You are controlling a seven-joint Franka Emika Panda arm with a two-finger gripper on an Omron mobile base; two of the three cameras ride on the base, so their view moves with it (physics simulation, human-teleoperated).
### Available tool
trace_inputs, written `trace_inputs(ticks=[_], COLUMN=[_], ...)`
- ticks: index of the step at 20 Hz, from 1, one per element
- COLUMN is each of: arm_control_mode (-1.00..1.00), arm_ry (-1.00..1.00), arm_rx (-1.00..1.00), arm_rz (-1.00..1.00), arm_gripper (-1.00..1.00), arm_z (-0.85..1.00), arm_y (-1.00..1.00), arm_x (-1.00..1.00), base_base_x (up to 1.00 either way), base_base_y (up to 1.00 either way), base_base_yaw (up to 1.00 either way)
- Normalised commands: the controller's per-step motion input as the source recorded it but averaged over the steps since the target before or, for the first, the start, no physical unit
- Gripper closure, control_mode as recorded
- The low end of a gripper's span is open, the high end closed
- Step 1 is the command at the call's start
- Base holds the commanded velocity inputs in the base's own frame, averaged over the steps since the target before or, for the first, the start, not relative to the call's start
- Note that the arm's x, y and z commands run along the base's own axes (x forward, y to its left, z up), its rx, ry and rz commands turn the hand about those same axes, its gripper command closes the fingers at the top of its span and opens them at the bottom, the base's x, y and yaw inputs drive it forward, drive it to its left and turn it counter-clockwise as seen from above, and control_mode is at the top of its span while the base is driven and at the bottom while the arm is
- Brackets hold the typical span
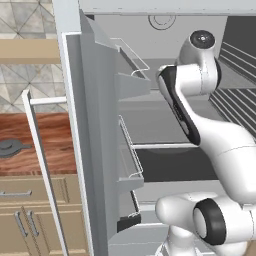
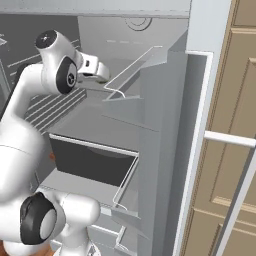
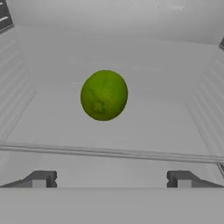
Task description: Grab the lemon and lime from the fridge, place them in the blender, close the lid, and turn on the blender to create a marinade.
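Inside the tall grey refrigerator point(image 1: 100, 150), whose door stands swung open with its clear-railed bins facing the base, the white arm is reached toward an upper grey shelf point(image 3: 109, 131). In the hand view the small round bright green lime point(image 3: 104, 95) is seen resting on that shelf, well back from its front rail and roughly centred ahead of the gripper point(image 3: 111, 178), whose two dark fingertips are spread fully apart with nothing between them. The step in hand is judged to be the approach to the lime. To do it well, the hand should be carried forward over the front rail without being clipped on it, kept level with the fruit's widest part, and the fingers should be brought to either side before being closed, since a round fruit is easily nudged and rolled away. On the wooden surface point(image 1: 50, 140) beside the fridge a dark grey round lid point(image 1: 10, 147) is lying.
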Motion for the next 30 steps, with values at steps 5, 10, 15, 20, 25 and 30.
trace_inputs(ticks=[5, 10, 15, 20, 25, 30], arm_control_mode=[-1.00, -1.00, -1.00, -1.00, -1.00, -1.00], arm_ry=[0.00, 0.00, 0.00, 0.02, 0.03, 0.03], arm_rx=[0.00, 0.00, 0.00, 0.00, 0.00, 0.00], arm_rz=[0.00, 0.00, 0.00, 0.00, 0.00, 0.00], arm_gripper=[-1.00, -1.00, -1.00, -1.00, -1.00, -1.00], arm_z=[0.04, 0.00, 0.00, -0.03, -0.25, -0.21], arm_y=[0.00, 0.00, -0.04, -0.03, -0.06, -0.05], arm_x=[0.50, 0.41, 0.32, 0.25, 0.02, 0.05], base_base_x=[0.00, 0.00, 0.00, 0.00, 0.00, 0.00], base_base_y=[0.00, 0.00, 0.00, 0.00, 0.00, 0.00], base_base_yaw=[0.00, 0.00, 0.00, 0.00, 0.00, 0.00])
